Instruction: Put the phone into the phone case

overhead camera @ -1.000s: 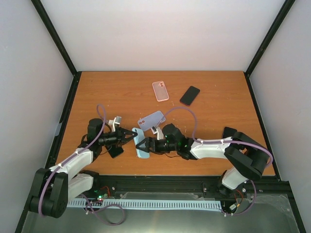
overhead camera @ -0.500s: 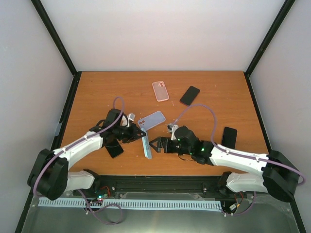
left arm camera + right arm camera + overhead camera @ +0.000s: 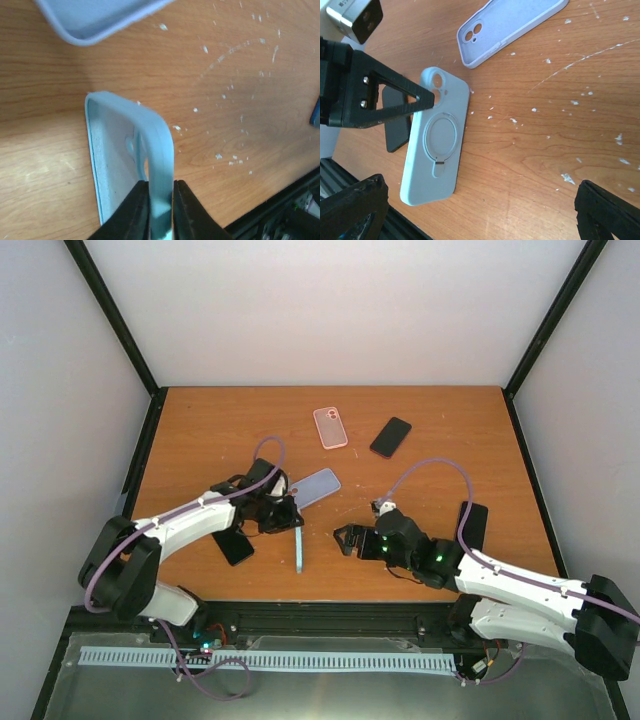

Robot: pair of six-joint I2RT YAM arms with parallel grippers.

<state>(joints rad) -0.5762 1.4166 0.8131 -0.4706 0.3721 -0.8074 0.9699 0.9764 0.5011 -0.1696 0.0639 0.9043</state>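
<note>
A light blue phone case (image 3: 299, 550) stands on its long edge near the table's front. My left gripper (image 3: 288, 517) is shut on its upper rim; the left wrist view shows both fingers (image 3: 134, 212) pinching the case wall (image 3: 159, 150). The right wrist view shows the case's back with its ring (image 3: 436, 145). My right gripper (image 3: 346, 538) is open and empty, a little to the right of the case. Black phones (image 3: 235, 546) lie at the back (image 3: 390, 436), at the right (image 3: 472, 524) and under the left arm.
A lavender case (image 3: 312, 487) lies open side up just behind the blue case, and it also shows in the right wrist view (image 3: 510, 25). A pink case (image 3: 330, 427) lies at the back centre. The table's front edge and a black rail (image 3: 330, 615) are close by.
The left gripper moved right and lowered the blue case. The right gripper drew back to the right.
</note>
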